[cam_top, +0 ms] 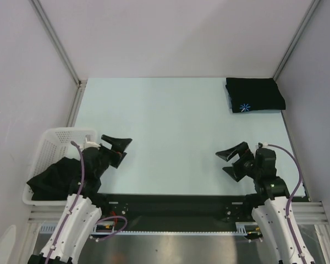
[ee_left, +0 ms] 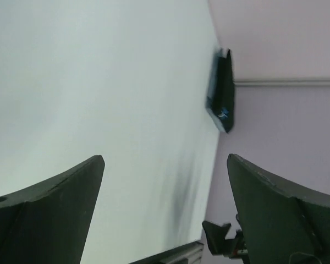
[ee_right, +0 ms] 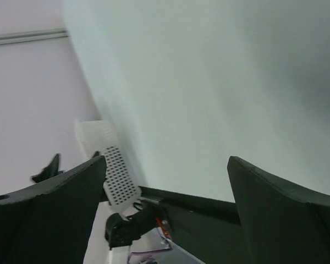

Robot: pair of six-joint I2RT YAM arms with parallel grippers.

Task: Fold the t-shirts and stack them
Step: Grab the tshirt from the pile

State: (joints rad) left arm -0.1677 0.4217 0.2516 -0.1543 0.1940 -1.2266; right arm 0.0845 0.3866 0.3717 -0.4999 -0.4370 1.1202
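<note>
Left pincer (cam_top: pixel 125 149), right pincer (cam_top: pixel 223 162): apart, empty. Folded black logo t-shirt (cam_top: pixel 256 94) well away from white mesh basket (cam_top: pixel 60 132). Next, probably: lift crumpled black t-shirt (cam_top: pixel 55 176) inside it.

The left arm (cam_top: pixel 92 165) covers part of the crumpled black t-shirt (cam_top: pixel 52 179) in the basket (cam_top: pixel 59 132) — how many lie there cannot be told. From the left wrist the folded t-shirt (ee_left: pixel 223 93) shows edge-on, its logo a smear. Both wrist views crop their jaws.

White mesh basket (cam_top: pixel 47 147) — near-left of pale table (cam_top: pixel 176 121)
</note>
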